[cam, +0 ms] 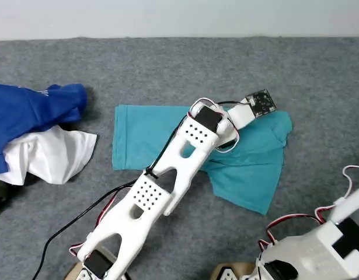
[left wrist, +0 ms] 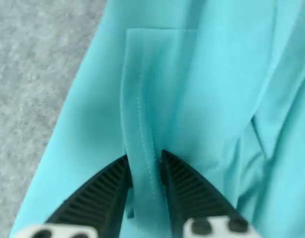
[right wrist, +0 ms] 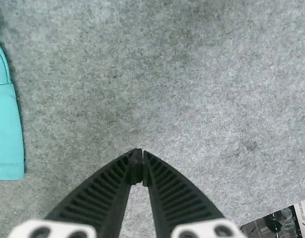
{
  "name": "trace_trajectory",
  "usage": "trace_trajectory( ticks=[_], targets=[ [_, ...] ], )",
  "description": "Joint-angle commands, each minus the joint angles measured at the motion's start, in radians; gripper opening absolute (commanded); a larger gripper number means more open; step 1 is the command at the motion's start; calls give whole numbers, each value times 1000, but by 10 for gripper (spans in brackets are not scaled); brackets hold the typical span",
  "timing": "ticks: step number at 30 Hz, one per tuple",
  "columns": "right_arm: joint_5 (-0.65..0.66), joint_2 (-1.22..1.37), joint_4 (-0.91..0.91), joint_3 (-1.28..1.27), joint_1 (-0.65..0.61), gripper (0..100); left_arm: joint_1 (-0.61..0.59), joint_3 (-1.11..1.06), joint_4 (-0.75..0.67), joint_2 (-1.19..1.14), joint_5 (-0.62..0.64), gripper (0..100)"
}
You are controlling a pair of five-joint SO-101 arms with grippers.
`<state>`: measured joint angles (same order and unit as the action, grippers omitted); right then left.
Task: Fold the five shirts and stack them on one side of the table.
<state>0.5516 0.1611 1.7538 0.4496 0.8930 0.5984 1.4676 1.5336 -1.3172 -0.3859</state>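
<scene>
High view, teal shirt (cam: 249, 169): it lies near the middle of the grey counter (cam: 226, 64). Its left part is flat and smooth. Its right part is bunched and lumpy.
High view, left arm (cam: 185, 157): it comes from the near edge and lies across the teal shirt. Its end is over the shirt's right part.
High view, blue shirt (cam: 27, 111): it sits in a heap at the left edge of the counter, well apart from the teal shirt.
High view, white shirt (cam: 51, 154): it is crumpled and touches the blue shirt on the near side. Part of it is tucked under the blue one.
High view, right arm (cam: 319, 245): it is in the near right corner, apart from the teal shirt.
Left wrist view, left fingers (left wrist: 100, 191): they are pinching a stitched fold of the teal shirt (left wrist: 202, 89) between them. A bit of grey counter (left wrist: 28, 74) shows beside the shirt.
Right wrist view, right fingers (right wrist: 110, 188): they are pressed together with nothing between them, over bare grey counter (right wrist: 192, 74).
Right wrist view, teal shirt (right wrist: 3, 129): one hemmed edge lies off to the side, apart from the right fingers.
</scene>
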Motion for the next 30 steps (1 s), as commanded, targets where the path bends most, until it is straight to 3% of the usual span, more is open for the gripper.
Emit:
trace_trajectory(
  ticks=[1,8,15,30],
  targets=[
    [3,-59,41,54,5,12,0,61,25,23,-12,81],
    [3,-59,41,54,5,12,58,209,146,15,-11,81],
    [3,-67,41,54,5,12,141,196,195,17,-9,81],
    [3,-67,42,54,5,12,6,203,195,109,9,81]
  ],
)
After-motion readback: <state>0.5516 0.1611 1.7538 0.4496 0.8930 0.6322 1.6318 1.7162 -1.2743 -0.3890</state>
